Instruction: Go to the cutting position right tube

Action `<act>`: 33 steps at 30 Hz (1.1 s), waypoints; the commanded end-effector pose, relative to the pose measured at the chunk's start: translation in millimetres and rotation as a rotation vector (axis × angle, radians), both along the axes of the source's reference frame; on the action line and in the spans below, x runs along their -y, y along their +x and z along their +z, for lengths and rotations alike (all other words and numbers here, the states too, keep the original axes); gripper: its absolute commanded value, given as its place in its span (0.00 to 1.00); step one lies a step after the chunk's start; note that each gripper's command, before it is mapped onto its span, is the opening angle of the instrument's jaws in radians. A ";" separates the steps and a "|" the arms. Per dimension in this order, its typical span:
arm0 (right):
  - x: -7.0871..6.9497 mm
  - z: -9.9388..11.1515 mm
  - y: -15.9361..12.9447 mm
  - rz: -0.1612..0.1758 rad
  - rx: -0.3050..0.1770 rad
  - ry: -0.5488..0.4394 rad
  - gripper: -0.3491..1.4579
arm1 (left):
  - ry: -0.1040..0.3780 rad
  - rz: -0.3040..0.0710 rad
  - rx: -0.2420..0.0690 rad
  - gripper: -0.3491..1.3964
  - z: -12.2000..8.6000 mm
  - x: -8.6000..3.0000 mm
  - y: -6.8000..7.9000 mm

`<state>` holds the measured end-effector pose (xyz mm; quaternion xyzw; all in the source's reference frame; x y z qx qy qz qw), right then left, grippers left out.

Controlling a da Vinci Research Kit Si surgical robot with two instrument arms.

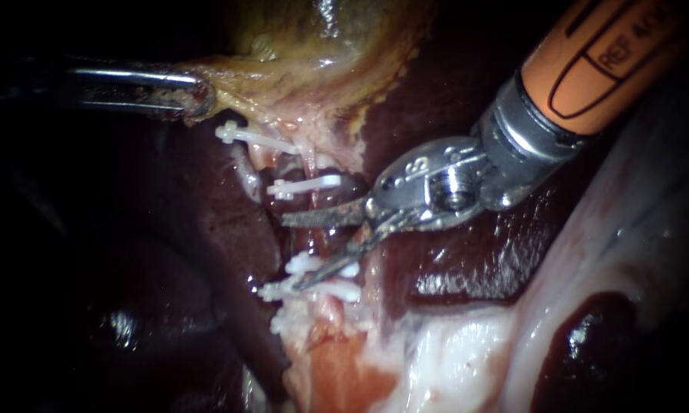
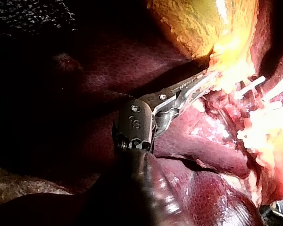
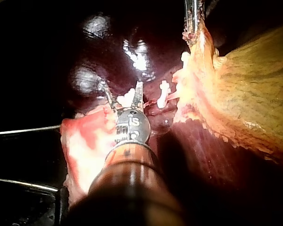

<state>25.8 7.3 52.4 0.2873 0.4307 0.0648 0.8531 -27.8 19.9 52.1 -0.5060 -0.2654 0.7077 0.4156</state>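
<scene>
Your right instrument [image 1: 292, 252] has its two blades spread wide and grips nothing. The right tube [image 1: 317, 239] appears to lie in the gap between them, with the upper clip [image 1: 306, 186] on one side and the lower clips [image 1: 317, 291] on the other. Set the blades square across the tube, clear of every clip and off the liver [image 1: 451, 268]. Your left instrument [image 1: 195, 99] is clamped on the gallbladder [image 1: 313, 46] edge; hold that tension steady. Count: two instruments; two clips above; a lower cluster of at least two, not separable; apparently two tubes.
</scene>
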 end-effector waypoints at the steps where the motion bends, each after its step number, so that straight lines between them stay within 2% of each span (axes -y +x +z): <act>1: 0.0 0.0 0.0 0.000 0.000 0.000 0.61 | 0.000 0.000 0.000 0.00 0.0 0.0 0.0; 7: 0.4 0.7 -0.6 -0.005 -0.006 -0.008 0.72 | 0.000 0.000 0.000 0.00 0.0 0.0 0.0; 14: 0.0 1.5 -2.5 0.016 0.022 0.036 0.80 | 0.000 0.000 0.000 0.00 0.0 0.0 0.0; 25: -0.5 2.8 -4.2 0.023 0.056 0.061 0.81 | 0.000 0.000 0.000 0.00 0.0 0.0 0.0; 33: 0.5 4.8 -3.7 0.012 0.085 0.045 0.81 | 0.000 0.000 0.000 0.00 0.0 0.0 0.0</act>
